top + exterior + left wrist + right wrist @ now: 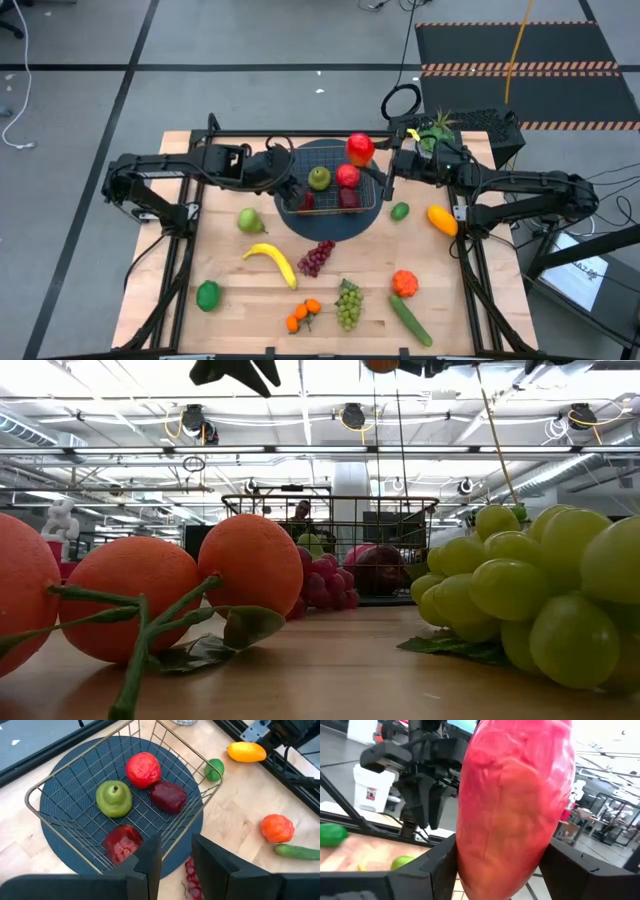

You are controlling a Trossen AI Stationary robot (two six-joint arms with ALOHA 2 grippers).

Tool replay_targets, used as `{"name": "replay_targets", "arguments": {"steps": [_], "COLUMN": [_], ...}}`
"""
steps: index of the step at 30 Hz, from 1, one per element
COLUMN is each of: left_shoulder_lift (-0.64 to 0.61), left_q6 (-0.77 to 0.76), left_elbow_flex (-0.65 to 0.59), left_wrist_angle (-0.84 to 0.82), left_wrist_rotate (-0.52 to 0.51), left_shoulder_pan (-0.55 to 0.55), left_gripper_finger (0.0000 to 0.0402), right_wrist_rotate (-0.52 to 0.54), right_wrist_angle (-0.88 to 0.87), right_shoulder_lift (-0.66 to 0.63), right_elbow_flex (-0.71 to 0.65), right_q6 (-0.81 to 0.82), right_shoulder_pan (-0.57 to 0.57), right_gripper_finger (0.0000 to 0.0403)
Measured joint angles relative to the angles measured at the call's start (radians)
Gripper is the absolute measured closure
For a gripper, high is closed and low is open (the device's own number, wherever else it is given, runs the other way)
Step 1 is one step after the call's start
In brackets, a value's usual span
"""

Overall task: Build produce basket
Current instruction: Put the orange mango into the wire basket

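Right tool [372, 153] around red fruit [360, 149], seemingly above basket [377, 190] rim.

Grapes [545, 595] cut off at right edge, oranges [130, 595] at left (both blurred), basket [330, 535] partly hidden behind.

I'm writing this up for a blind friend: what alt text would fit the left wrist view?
A wire basket on a round dark mat holds a green pear and three red fruits, seen past the left gripper, whose jaws stand slightly apart and hold nothing. More produce lies on the wooden table.
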Motion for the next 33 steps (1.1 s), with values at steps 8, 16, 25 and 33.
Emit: {"name": "replay_targets", "arguments": {"steps": [8,16,25,33], "left_shoulder_lift": [0.000,0.000,-0.074,-0.186], "left_q6": [0.011,0.015,0.080,0.334], "left_elbow_flex": [0.000,0.000,0.001,-0.005], "left_wrist_angle": [0.001,0.001,-0.067,-0.073], "left_wrist_rotate": [0.000,-0.001,0.033,0.059], "left_shoulder_pan": [0.017,0.017,0.030,0.042], "left_gripper_finger": [0.0295,0.0295,0.0295,0.0295], "right_wrist_rotate": [0.034,0.141,0.136,0.250], "right_wrist_angle": [0.020,0.020,-0.039,-0.069], "right_shoulder_lift": [0.000,0.000,0.000,0.021], "right_elbow_flex": [0.000,0.000,0.000,-0.001], "right_q6": [0.313,0.929,1.419,1.618], "right_shoulder_pan": [-0.037,-0.076,-0.095,-0.061], "right_gripper_finger": [0.0172,0.0172,0.0172,0.0171]}}
